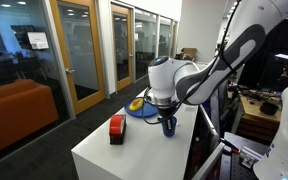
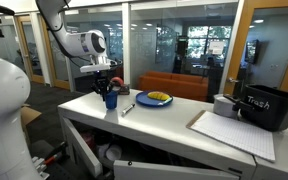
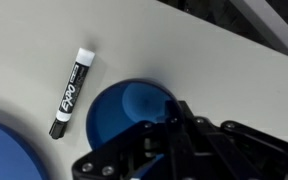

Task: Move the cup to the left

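The small dark-blue cup [image 3: 124, 110] stands near the table's edge in both exterior views [image 1: 169, 126] [image 2: 110, 99]. My gripper [image 3: 170, 128] comes down from above, its fingers closed over the cup's rim, as the exterior views [image 1: 168, 117] [image 2: 107, 88] also show. I cannot tell whether the cup rests on the table or hangs just above it.
A black-and-white Expo marker [image 3: 74, 90] [image 2: 129, 108] lies beside the cup. A blue plate [image 1: 134, 111] [image 2: 142, 98] [image 3: 4, 150] holds something yellow. A red-and-black boxy object [image 1: 117, 128] sits on the white table [image 1: 134, 150]. A black trash bin [image 2: 267, 108] and paper [image 2: 234, 132] are further along.
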You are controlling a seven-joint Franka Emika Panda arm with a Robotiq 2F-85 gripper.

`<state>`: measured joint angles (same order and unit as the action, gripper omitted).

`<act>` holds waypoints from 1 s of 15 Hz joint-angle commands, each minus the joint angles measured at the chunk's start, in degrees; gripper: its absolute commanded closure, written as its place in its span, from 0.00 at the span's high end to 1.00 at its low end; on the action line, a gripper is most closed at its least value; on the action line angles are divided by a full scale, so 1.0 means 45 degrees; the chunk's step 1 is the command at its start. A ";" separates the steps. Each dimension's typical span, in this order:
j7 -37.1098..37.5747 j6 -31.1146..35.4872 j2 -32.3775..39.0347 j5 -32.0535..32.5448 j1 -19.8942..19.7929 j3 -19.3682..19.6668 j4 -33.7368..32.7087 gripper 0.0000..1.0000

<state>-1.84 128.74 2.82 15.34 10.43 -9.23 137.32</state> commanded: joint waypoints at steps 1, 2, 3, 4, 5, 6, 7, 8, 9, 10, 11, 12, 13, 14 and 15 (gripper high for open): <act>-0.0049 0.0355 0.0151 0.0295 -0.0025 -0.0024 0.0095 0.01; -0.0066 0.0403 0.0190 0.0253 -0.0025 -0.0023 0.0103 0.01; -0.0074 0.0434 0.0222 0.0238 -0.0024 -0.0022 0.0108 0.01; -0.0086 0.0453 0.0228 0.0228 -0.0026 -0.0020 0.0103 0.01; -0.0094 0.0457 0.0212 0.0201 -0.0029 -0.0019 0.0099 0.01; -0.0103 0.0472 0.0201 0.0187 -0.0029 -0.0021 0.0105 0.31; -0.0114 0.0509 0.0174 0.0170 -0.0029 -0.0023 0.0124 0.32; -0.0117 0.0553 0.0164 0.0168 -0.0030 -0.0023 0.0134 0.37; -0.0130 0.0596 0.0147 0.0155 -0.0033 -0.0022 0.0144 0.43; -0.0135 0.0632 0.0141 0.0151 -0.0035 -0.0020 0.0146 0.51; -0.0119 0.0640 0.0120 0.0152 -0.0035 -0.0018 0.0145 0.59; -0.0026 0.0603 0.0069 0.0204 -0.0025 -0.0017 0.0141 0.66; 0.0028 0.0570 0.0017 0.0237 -0.0017 -0.0019 0.0136 0.72; 0.0057 0.0502 -0.0085 0.0255 -0.0006 -0.0028 0.0122 0.80; 0.0100 0.0430 -0.0181 0.0268 0.0005 -0.0038 0.0090 0.86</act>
<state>-1.91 130.60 3.36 15.45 10.45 -9.24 137.52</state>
